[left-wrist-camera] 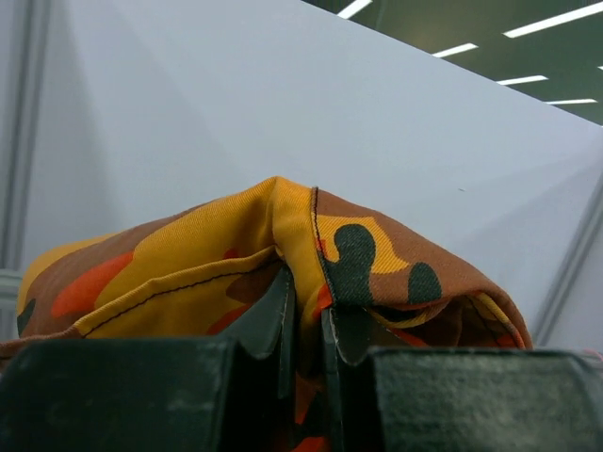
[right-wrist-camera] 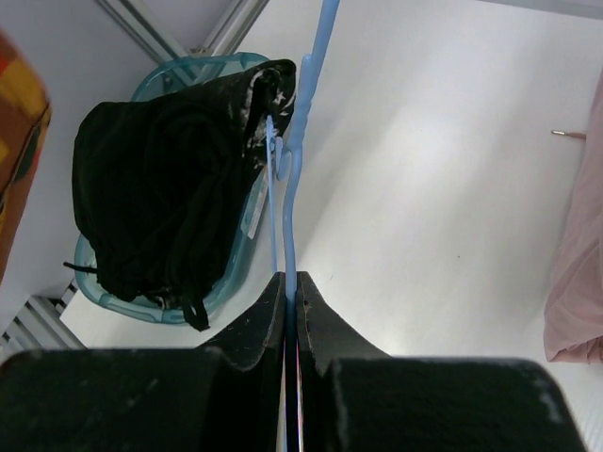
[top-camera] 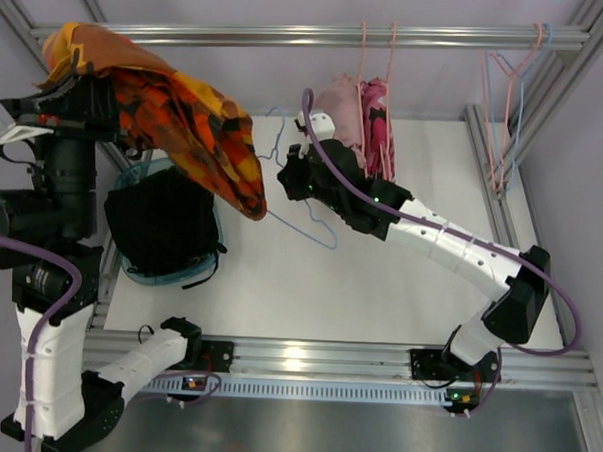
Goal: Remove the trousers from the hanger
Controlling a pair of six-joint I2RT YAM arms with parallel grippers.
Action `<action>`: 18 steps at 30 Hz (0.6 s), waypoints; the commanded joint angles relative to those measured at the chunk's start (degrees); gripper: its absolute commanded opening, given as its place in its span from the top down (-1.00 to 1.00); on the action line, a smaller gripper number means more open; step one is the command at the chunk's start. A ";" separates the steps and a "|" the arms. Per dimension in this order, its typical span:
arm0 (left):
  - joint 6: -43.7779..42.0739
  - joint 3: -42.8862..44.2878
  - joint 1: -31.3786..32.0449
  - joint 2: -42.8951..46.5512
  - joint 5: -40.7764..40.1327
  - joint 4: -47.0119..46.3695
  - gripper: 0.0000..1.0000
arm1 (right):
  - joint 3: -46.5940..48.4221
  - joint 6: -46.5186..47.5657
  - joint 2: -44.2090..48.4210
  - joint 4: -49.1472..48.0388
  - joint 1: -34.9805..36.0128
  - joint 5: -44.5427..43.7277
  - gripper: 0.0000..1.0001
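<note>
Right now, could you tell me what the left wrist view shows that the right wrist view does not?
Only the left wrist view: the left end effector shut on a fold of the orange camouflage trousers, with ceiling lights behind. Only the right wrist view: the right end effector pinching the blue hanger, the teal basket of black clothing on the white table, and the pink trousers at the right edge. Both share: the orange camouflage trousers, just a sliver at the right wrist view's left edge.
</note>
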State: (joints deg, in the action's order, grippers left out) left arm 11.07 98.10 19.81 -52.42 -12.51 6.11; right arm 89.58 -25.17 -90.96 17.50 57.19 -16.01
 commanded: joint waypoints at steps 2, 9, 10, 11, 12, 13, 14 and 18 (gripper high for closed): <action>-2.45 -3.96 -5.99 6.00 -4.69 -8.40 1.00 | 0.07 2.05 4.38 -3.52 -0.15 2.47 1.00; -8.95 -11.78 -13.48 14.09 -10.08 -3.03 1.00 | -1.25 4.42 7.55 -3.61 -0.15 4.58 1.00; -10.09 -13.01 -14.18 15.23 -9.81 -2.95 1.00 | -1.34 4.69 8.16 -3.70 -0.15 5.63 1.00; -10.54 -15.55 -15.58 17.33 -9.72 -2.77 1.00 | -1.34 5.30 8.51 -3.96 -0.15 6.25 1.00; -12.54 -16.62 -16.29 18.31 -9.72 -2.68 1.00 | -1.43 5.83 8.86 -4.31 -0.15 6.95 1.00; -13.61 -18.54 -17.25 20.24 -10.25 -2.25 1.00 | -1.34 6.79 9.48 -4.40 -0.15 8.09 1.00; -14.75 -19.52 -17.53 21.13 -10.51 -2.15 1.00 | -1.25 7.15 9.66 -4.40 -0.15 8.62 1.00; -21.60 -24.27 -18.32 25.17 -12.53 -2.15 1.00 | -0.90 9.08 10.98 -3.96 -0.15 10.47 1.00</action>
State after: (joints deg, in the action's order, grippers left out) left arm -3.95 74.70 2.17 -29.61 -24.56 12.19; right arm 87.74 -18.94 -83.05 16.19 57.19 -8.43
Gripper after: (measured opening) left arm 0.122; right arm 0.034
